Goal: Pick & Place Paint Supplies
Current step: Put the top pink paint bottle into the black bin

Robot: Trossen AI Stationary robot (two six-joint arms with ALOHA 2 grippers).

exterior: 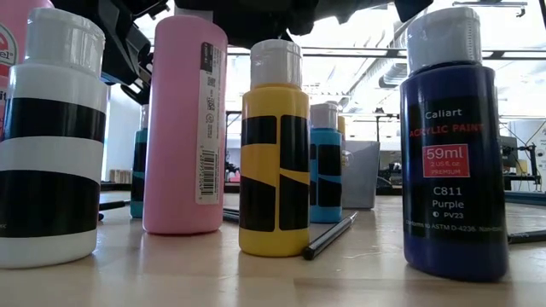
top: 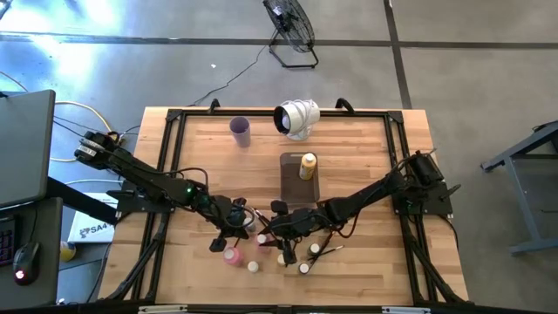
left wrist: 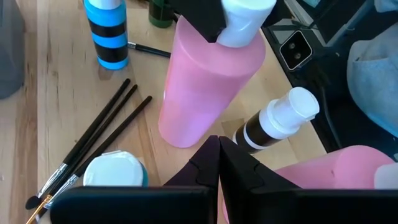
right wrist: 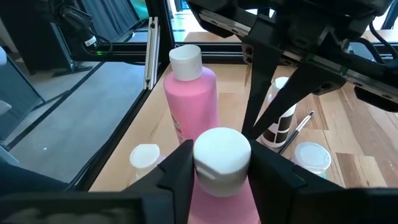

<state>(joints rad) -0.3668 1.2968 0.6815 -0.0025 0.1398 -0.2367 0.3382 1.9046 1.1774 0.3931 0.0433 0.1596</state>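
High view: both arms crowded over paint bottles [top: 261,253] near bench [top: 366,262] front edge; left wrist: left end effector [left wrist: 217,155] closed, empty; right wrist: right end effector [right wrist: 222,163] straddling pink bottle [right wrist: 221,155] cap, risking toppling neighbours.

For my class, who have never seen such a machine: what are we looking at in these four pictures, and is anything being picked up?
Two dark robot arms work at a wooden table. One picture looks straight down, one looks level across the tabletop, and two come from cameras on the wrists. Paint bottles and paintbrushes stand and lie on the table, beside a lilac cup and a tray. The right gripper straddles the white cap of a pink bottle, fingers at either side. The left gripper is shut and empty, close by.
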